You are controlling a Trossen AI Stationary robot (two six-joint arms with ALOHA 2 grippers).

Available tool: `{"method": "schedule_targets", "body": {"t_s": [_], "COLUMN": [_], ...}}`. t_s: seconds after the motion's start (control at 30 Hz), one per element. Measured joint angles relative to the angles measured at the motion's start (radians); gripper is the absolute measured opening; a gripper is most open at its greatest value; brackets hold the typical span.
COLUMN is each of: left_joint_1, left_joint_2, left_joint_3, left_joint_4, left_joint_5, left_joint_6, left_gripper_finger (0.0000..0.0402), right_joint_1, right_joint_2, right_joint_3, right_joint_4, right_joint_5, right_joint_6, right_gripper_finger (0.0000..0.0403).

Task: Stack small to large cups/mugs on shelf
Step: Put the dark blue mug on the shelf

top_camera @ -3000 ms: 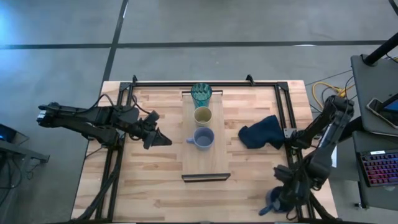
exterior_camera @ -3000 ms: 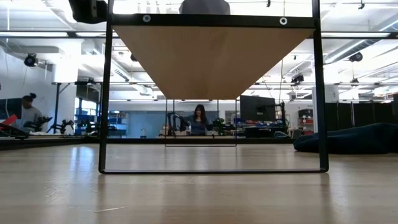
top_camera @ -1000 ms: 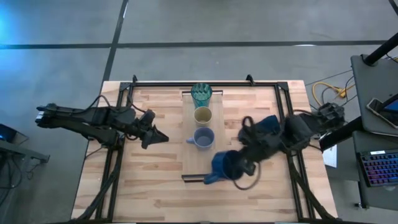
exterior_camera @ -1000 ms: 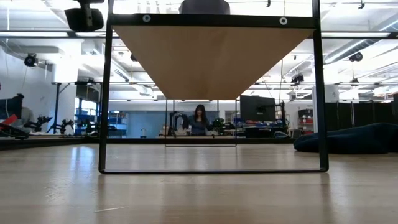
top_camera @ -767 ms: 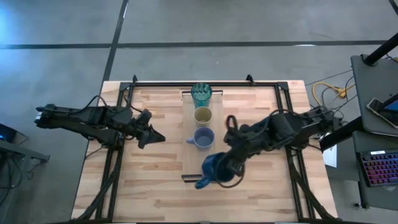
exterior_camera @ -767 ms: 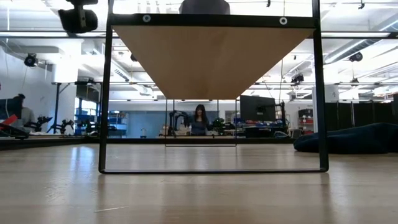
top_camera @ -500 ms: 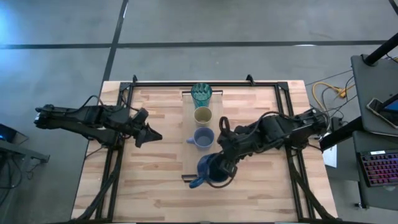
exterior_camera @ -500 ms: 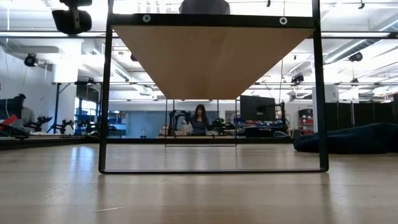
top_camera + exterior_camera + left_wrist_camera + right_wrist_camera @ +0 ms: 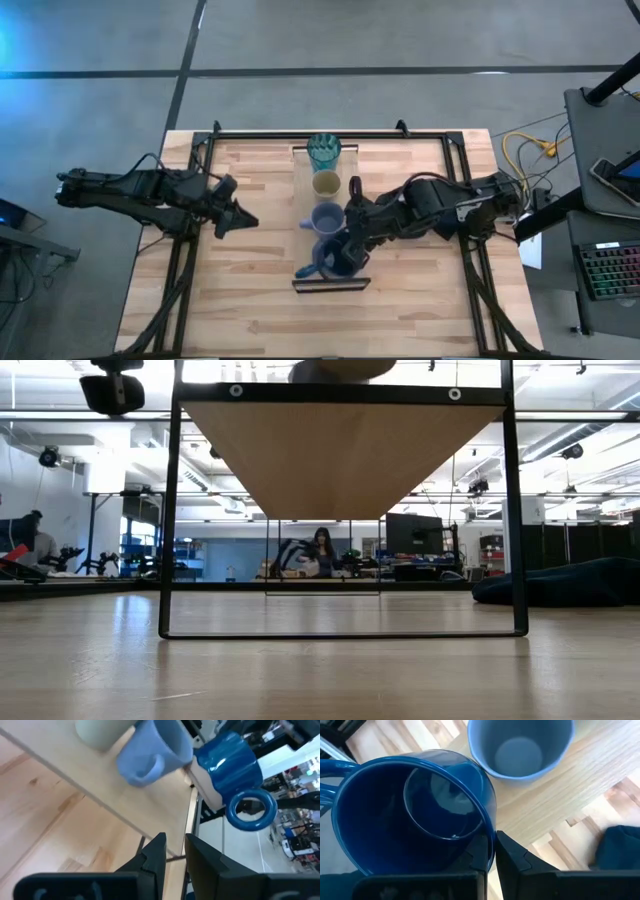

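Holding the dark blue mug [image 9: 338, 260] by its rim in our clamped right gripper [image 9: 490, 851], we hover it over the shelf [image 9: 304, 215], just beside the pale blue-grey mug [image 9: 327, 219]. Next, we judge, comes lowering and releasing it there. Our left gripper [image 9: 172, 851], slightly parted and empty, waits well off the shelf.

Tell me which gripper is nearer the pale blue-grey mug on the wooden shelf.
Right. The right gripper holds the dark blue handled mug by its rim just beside the pale blue-grey mug. The left gripper hangs off to the side, clear of the light-wood shelf.
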State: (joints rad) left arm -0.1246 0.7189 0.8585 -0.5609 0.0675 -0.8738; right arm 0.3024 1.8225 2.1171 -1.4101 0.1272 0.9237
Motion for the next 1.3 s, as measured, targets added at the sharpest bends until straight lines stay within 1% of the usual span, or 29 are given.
{"method": "schedule_targets", "body": {"t_s": [0.2,0.63,0.93,1.07,1.3], "left_joint_1": [0.0,0.0,0.0,0.0,0.0], "left_joint_2": [-0.004,-0.021,-0.02,-0.02,-0.017], "left_joint_3": [0.0,0.0,-0.001,-0.001,-0.001], "left_joint_4": [-0.039,-0.064,-0.079,-0.078,-0.078], "left_joint_5": [0.007,0.008,0.008,0.008,0.008], "left_joint_6": [0.015,0.025,0.026,0.026,0.026], "left_gripper_finger": [0.0057,0.0057,0.0057,0.0057,0.0057], "right_joint_1": [-0.016,-0.067,-0.076,-0.077,-0.083], "right_joint_2": [0.03,0.051,0.052,0.056,0.056], "right_joint_3": [-0.001,-0.002,-0.011,-0.012,-0.027], "right_joint_4": [0.0,0.001,-0.039,-0.034,-0.037], "right_joint_5": [-0.045,-0.051,-0.073,-0.099,-0.105], "right_joint_6": [-0.005,-0.008,0.002,0.016,0.04], "right_gripper_finger": [0.0013,0.0013,0.0013,0.0013,0.0013]}}
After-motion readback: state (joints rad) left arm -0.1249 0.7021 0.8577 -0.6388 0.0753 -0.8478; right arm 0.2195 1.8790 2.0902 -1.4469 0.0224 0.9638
